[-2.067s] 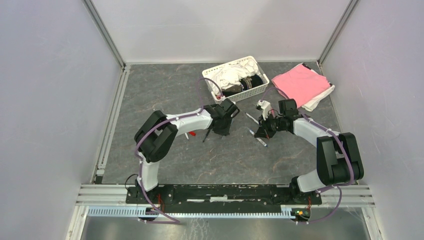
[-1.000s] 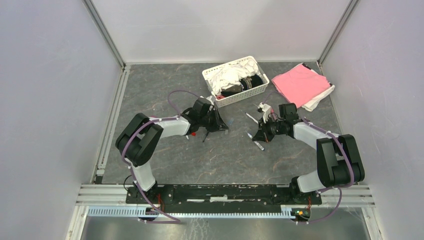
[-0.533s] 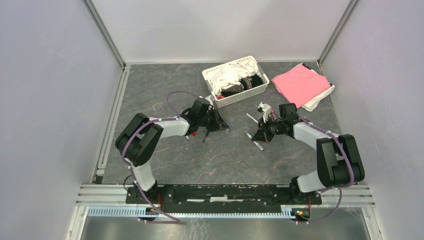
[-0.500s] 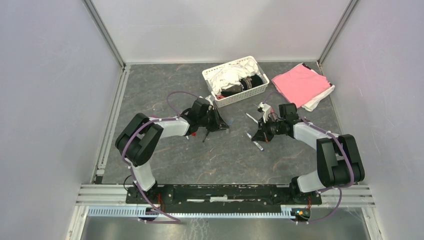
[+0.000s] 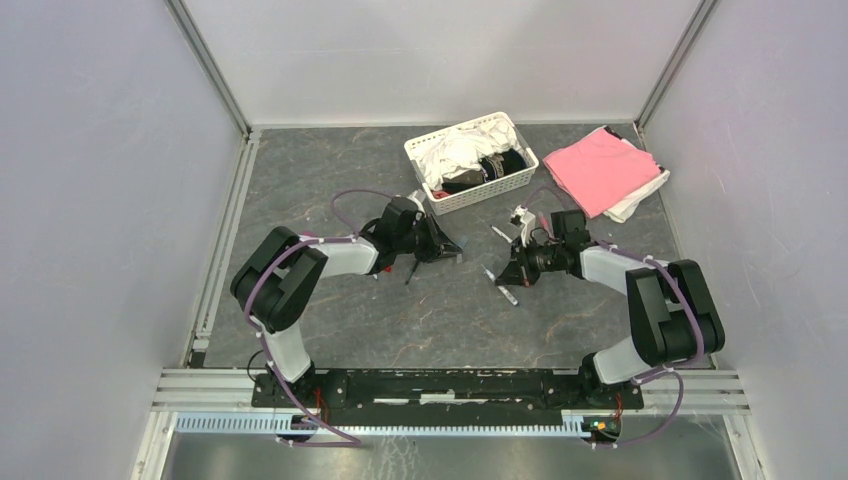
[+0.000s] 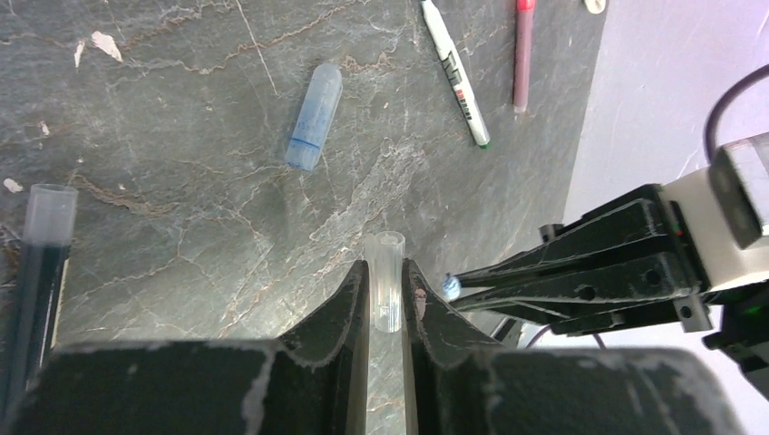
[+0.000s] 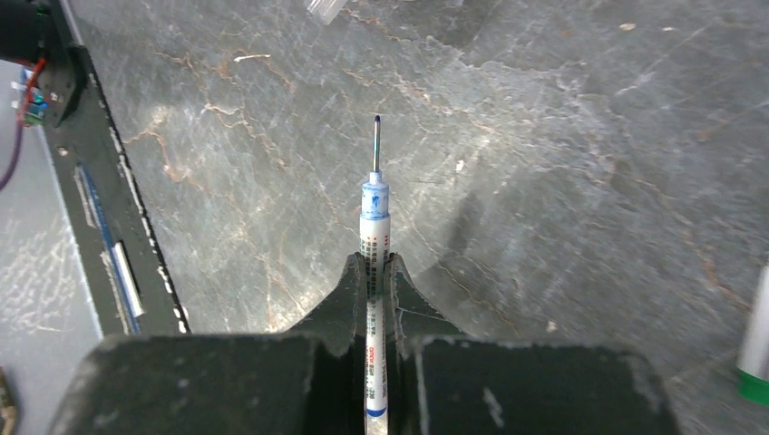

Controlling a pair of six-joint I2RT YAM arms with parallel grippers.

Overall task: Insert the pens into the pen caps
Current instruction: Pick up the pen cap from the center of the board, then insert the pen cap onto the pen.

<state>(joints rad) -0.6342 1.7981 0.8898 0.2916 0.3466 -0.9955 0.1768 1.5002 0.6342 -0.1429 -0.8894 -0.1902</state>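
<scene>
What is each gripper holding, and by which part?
Left gripper pinches a clear pen cap by its rear half, open end out. Right gripper grips a pen by its barrel, tip forward.

Between the arms: left gripper [image 6: 387, 274] and right gripper [image 7: 374, 264] tip to tip, near but apart; narrow gap.
Jaws: filled; left by a clear plastic pen cap [image 6: 388, 249], right by a white pen with a blue collar [image 7: 374, 222].
Loose around the gap: blue plastic cap [image 6: 313, 118], white pen with a green end [image 6: 456, 72], dark red pen [image 6: 523, 54].
Far side: white slotted plastic basket [image 5: 492, 187] and folded pink cloth [image 5: 598, 165] block the way.
Near side: open grey stone-look table [image 5: 420, 320] up to the arm bases.
</scene>
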